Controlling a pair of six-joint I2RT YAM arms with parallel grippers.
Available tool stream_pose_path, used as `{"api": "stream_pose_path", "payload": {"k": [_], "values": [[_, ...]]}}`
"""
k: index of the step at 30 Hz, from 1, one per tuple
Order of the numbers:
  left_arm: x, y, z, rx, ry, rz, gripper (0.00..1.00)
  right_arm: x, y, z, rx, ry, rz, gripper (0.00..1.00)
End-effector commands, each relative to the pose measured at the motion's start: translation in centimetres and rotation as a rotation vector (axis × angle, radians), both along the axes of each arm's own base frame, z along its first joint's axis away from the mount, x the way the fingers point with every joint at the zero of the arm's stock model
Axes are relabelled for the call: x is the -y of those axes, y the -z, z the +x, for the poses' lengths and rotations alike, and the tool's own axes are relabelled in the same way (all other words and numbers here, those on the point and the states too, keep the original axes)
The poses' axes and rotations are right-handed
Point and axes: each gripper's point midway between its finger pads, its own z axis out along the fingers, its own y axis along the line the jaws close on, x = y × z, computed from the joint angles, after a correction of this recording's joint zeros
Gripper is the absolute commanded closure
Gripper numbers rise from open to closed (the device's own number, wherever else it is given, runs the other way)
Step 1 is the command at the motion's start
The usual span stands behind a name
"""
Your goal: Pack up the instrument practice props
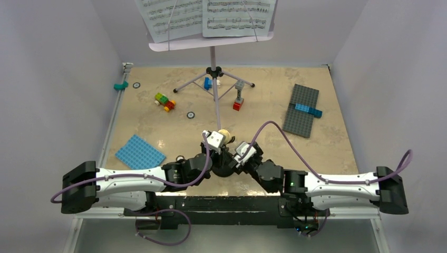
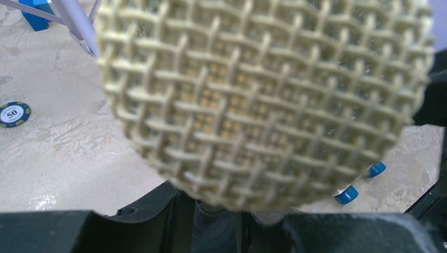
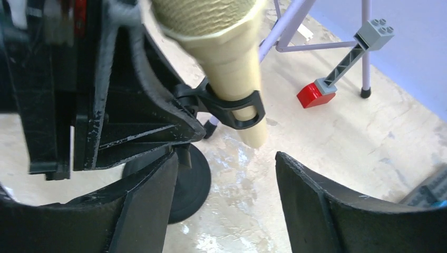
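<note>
I watch a beige, marble-patterned tabletop (image 1: 158,121) boxed in by plain lilac-grey walls (image 1: 52,52). At the upper centre of the overhead frame the lilac music stand (image 1: 213,58) spreads thin tripod legs, with white sheet-music pages (image 1: 237,16) on its ledge. At lower centre, the cream-yellow toy microphone (image 3: 232,68), with its woven mesh head and smooth tapered handle, sits in the ring clip (image 3: 237,110) of the black mic stand (image 3: 184,184) above its round base. The right gripper (image 3: 226,158) is spread beside it, pinching nothing. The left gripper (image 1: 215,143) is closed on the black mic stand.
</note>
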Motion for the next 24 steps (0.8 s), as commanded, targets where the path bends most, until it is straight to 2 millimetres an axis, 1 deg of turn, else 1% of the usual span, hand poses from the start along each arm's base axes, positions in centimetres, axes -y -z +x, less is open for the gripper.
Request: {"api": "stream_pose_path", "payload": {"k": [1,3,5,8,9,13,17,21,24], "values": [[-0.3,3.4,-1.7,-0.087,0.056,0.07,1.0,0.6,-3.3,-0.8,-0.086,0.004,0.188,0.26],[-0.4,3.5,-1.7,-0.092,0.049,0.059,1.0,1.0,-3.5,-1.3,-0.135,-0.008,0.245,0.24],[-0.3,3.3,-1.7,-0.096,0.044,0.045,1.0,1.3,-3.6,-1.5,-0.182,-0.014,0.278,0.23],[-0.3,2.8,-1.9,-0.105,0.051,0.015,0.86,1.9,-3.0,-1.5,-0.251,-0.002,0.295,0.22],[-0.2,2.4,-2.0,-0.103,0.055,-0.005,0.77,1.9,-3.0,-1.5,-0.261,-0.001,0.306,0.22],[-0.4,0.7,-2.2,-0.087,0.063,-0.076,0.53,2.6,-2.4,-1.3,-0.295,0.016,0.313,0.22],[-0.4,-1.4,-2.4,-0.065,0.082,-0.142,0.39,3.0,-2.3,-1.1,-0.304,0.027,0.325,0.22],[-0.3,-2.8,-2.5,-0.045,0.099,-0.168,0.32,3.2,-2.3,-1.1,-0.314,0.026,0.334,0.22],[-0.6,-3.3,-2.7,-0.04,0.105,-0.189,0.31,3.4,-2.7,-1.0,-0.322,0.018,0.353,0.22]]}}
